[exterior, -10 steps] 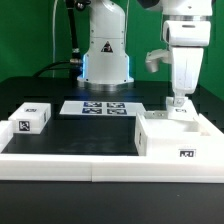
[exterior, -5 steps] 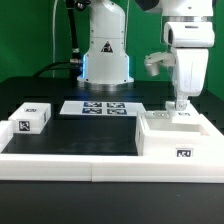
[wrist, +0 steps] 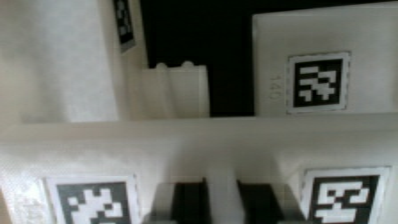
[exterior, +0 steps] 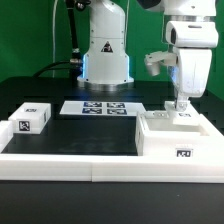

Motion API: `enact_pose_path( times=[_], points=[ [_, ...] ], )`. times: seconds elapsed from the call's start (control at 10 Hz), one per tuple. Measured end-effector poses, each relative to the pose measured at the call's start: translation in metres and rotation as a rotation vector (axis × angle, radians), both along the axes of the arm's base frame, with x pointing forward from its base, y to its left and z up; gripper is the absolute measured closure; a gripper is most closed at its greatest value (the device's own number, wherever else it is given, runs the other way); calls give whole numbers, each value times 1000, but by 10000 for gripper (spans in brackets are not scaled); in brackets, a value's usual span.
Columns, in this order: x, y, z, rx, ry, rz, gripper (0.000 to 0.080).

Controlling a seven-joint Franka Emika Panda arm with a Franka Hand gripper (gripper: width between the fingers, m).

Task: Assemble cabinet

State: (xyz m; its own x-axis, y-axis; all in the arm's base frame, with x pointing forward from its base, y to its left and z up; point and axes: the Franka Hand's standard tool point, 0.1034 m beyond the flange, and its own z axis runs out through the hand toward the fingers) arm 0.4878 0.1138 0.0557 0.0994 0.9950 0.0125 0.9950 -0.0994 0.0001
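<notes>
the gripper [exterior: 180,104] hangs fingertips-down at the rear wall of the cabinet box [exterior: 176,140], which lies in the front corner of the table [exterior: 95,135] on the exterior view's right, its jaws already clenched on that wall.

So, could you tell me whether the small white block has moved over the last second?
No. The small white block keeps the same gap from the marker board, lying toward the exterior view's left of it.
</notes>
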Motion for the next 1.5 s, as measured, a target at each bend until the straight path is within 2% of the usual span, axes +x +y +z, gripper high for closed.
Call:
enact_pose_path(
  times=[0.1,0.3,0.9,1.1,1.5],
  points=[
    [7,-1,-1,2,-4,6,729],
    [33,-4,0,10,-28,2,729],
    [77,-8,0,8,-31,-17,729],
    [83,-10,1,4,-27,-20,728],
    [83,-11,1,-3,-18,-35,728]
  ],
)
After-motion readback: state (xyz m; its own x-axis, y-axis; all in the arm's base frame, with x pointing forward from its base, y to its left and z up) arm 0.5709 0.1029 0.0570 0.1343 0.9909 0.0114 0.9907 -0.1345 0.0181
